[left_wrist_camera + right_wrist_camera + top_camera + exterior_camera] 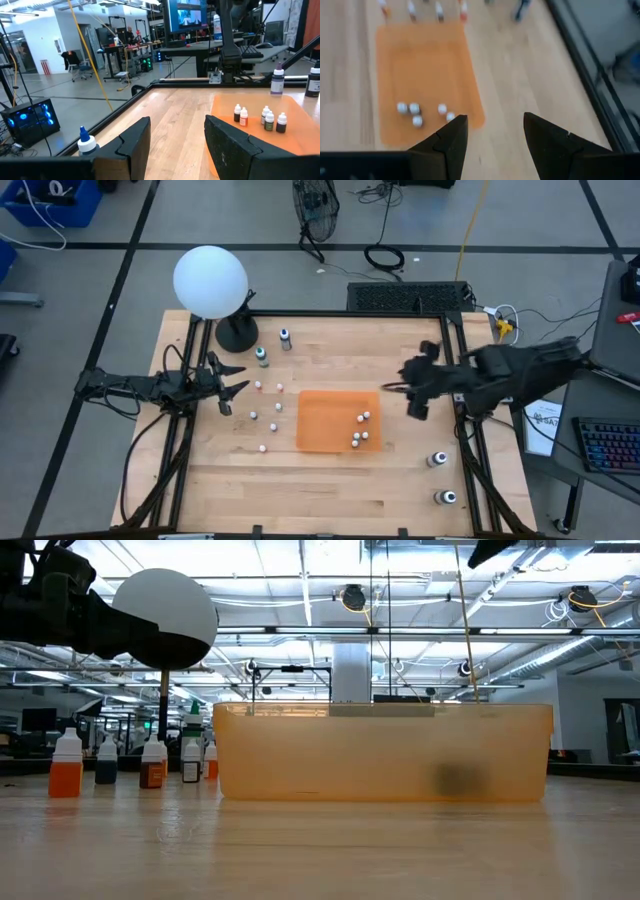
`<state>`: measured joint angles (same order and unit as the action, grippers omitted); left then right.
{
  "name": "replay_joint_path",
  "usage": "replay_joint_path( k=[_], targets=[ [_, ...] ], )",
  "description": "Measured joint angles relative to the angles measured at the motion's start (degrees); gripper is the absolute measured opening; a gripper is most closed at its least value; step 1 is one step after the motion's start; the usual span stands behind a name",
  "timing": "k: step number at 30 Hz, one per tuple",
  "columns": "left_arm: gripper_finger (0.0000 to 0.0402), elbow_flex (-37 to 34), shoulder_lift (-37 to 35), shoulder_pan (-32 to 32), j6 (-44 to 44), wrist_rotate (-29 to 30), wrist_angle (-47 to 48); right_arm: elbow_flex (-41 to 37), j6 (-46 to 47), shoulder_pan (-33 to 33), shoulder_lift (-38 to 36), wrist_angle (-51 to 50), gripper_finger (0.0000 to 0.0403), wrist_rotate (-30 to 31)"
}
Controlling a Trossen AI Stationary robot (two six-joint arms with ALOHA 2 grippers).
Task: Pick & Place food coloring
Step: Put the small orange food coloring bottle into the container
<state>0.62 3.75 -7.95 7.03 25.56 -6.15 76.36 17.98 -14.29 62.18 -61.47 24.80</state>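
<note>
Treat each food coloring bottle [268, 413] as light, rigid and easily tipped; grip its body below the white cap. Both the left gripper [228, 387], at the table's left edge, and the right gripper [412, 390], just off the orange tray's [322, 428] right edge, stand apart and empty.

High view: overhead, straight down on the whole table [330, 480], orange tray [325, 420] near centre. Low view: at table-top height, level, very close to the tray's side wall [380, 755], room behind. Left wrist view: low, looks across the table to the tray [300, 142] and room. Right wrist view: high above, looks down on the tray [425, 75]. All four share the tray.
</note>
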Motion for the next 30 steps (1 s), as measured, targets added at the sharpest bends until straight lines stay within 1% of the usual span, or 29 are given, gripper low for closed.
replay_joint_path(
  k=[2, 6, 9, 14, 19, 21, 24, 27, 28, 30],
  targets=[
    [0.0186, 0.0, -0.01, -0.02, 0.02, 0.0, 0.04, -7.72, -2.28, -0.05, -7.29, 8.1, 0.0179, 0.22],
    [0.0186, 0.0, -0.02, 0.0, 0.02, 0.0, 0.03, -24.44, -8.29, -0.02, -21.44, 25.7, 0.0184, -3.02],
    [0.0186, 0.0, -0.01, -0.01, 0.01, 0.0, 0.03, -34.85, -10.23, 0.67, -31.28, 35.28, 0.0184, -3.91],
    [0.0187, 0.0, 0.0, -0.02, 0.0, 0.0, 0.02, -47.65, -11.25, 2.65, -46.8, 42.99, 0.0181, -3.86],
    [0.0186, 0.0, 0.0, -0.02, 0.02, 0.0, 0.02, -53.95, -11.24, 4.03, -59.01, 44.21, 0.0181, -3.87],
    [0.0187, 0.0, 0.0, 0.0, 0.02, 0.01, 0.02, -55.87, -11.27, 4.16, -62.06, 44.2, 0.018, -3.9],
    [0.0186, 0.0, 0.0, -0.01, -0.02, -0.02, -0.07, -56.87, -11.65, 4.14, -61.64, 43.87, 0.0179, -4.09],
    [0.0186, 0.0, -0.02, -0.01, -1.63, -0.08, -0.28, -58.92, -11.63, 4.18, -60.67, 47.17, 0.0181, -3.83],
    [0.0186, 0.0, 0.1, -0.02, -3.05, -0.18, -0.54, -60.05, -11.63, 4.18, -61.01, 47.65, 0.0182, -3.96],
    [0.0186, 0.0, 0.32, -0.02, -6.01, -0.49, -0.26, -62.49, -11.61, 4.18, -61.04, 51.83, 0.0183, -4.04]
  ],
)
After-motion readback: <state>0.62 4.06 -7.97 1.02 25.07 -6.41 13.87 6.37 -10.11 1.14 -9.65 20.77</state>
